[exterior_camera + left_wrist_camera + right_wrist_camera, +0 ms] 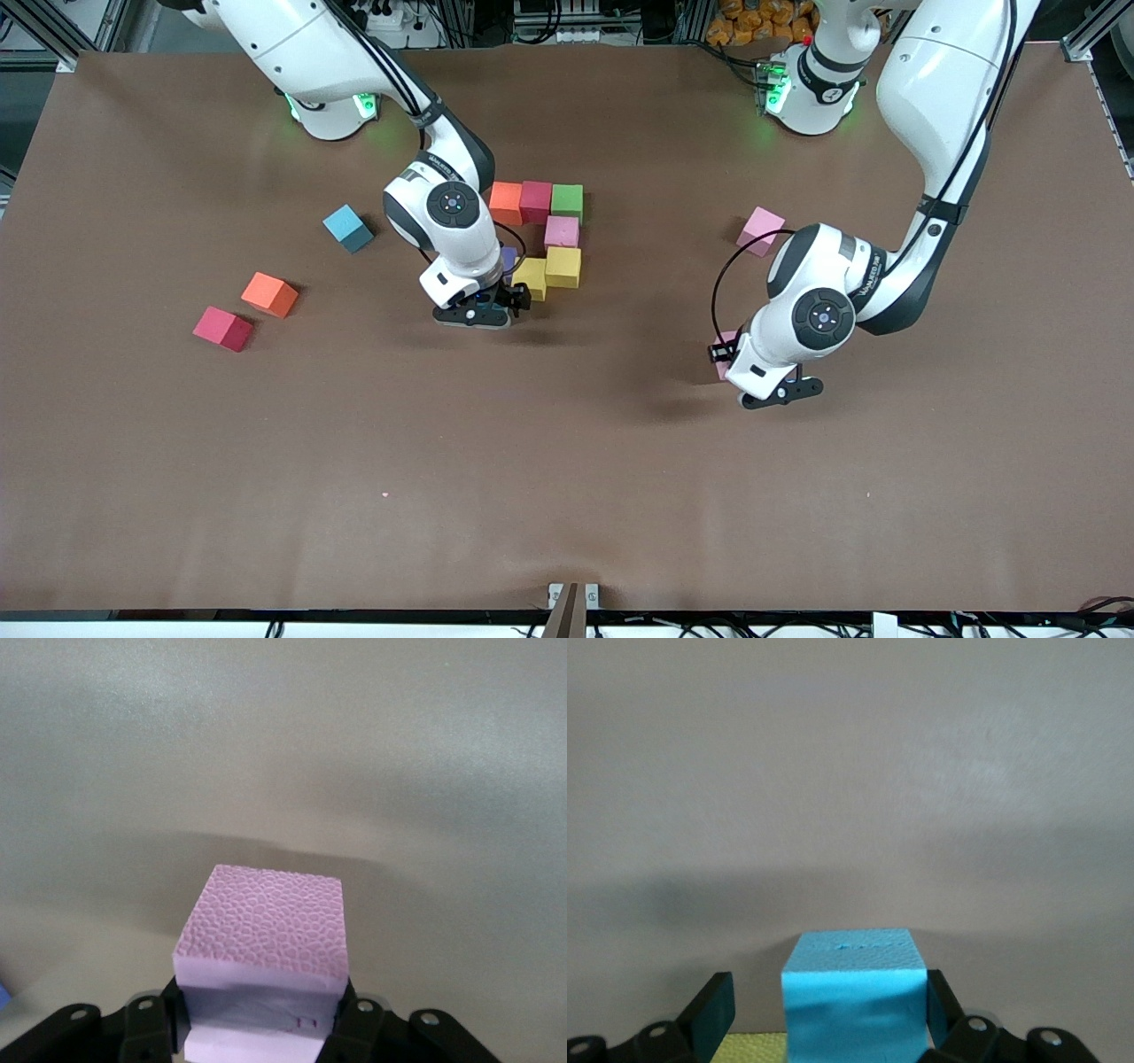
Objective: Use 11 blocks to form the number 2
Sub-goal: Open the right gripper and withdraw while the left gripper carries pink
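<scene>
right tool (496,306) spread about a light blue block (855,992), set beside the yellow block (532,276) extending the number 2 (545,235) | left tool (769,377) pinching a pink block (261,943) over the surface (567,487), judged next

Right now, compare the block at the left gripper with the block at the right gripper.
The pink block in the left gripper is clamped by shut fingers; the light blue block at the right gripper sits free between open fingers. Colour differs too: pink against light blue. Both are plain, like-sized cubes.
</scene>
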You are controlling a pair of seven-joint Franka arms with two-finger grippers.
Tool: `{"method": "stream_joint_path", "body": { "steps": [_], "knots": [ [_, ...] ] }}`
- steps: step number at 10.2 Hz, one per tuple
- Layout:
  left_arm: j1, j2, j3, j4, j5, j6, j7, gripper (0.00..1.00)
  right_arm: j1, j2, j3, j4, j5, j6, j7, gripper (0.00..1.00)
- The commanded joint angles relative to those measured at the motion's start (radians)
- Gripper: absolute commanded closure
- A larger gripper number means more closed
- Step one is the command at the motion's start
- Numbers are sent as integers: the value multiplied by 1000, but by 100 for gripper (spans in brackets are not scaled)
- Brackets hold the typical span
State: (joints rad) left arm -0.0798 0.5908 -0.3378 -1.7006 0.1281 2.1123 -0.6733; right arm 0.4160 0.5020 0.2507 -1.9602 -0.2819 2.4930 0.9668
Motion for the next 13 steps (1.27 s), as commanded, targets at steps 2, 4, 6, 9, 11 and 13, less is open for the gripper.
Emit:
{"method": "stream_joint_path", "body": {
  "steps": [2,4,6,9,11,13],
  "knots": [
    [-5,15,2,24,-24,-18,-23,83,-64,-101,28,20,-3,-62,-89,0],
    [-5,15,2,24,-24,-18,-23,83,-159,-147,28,17,0,-75,-219,0],
    [-5,15,2,24,-25,-18,-23,83,-264,-184,30,12,0,-100,-410,0],
    [-2,1,2,22,-25,-61,-51,83,-408,-218,32,7,0,-160,-693,0],
    [-2,-22,0,21,-31,-133,-127,83,-517,-238,33,-23,0,-158,-877,0],
    [8,-28,-13,21,-31,-141,-211,83,-577,-278,35,-71,0,-160,-986,0]
  ]
}}
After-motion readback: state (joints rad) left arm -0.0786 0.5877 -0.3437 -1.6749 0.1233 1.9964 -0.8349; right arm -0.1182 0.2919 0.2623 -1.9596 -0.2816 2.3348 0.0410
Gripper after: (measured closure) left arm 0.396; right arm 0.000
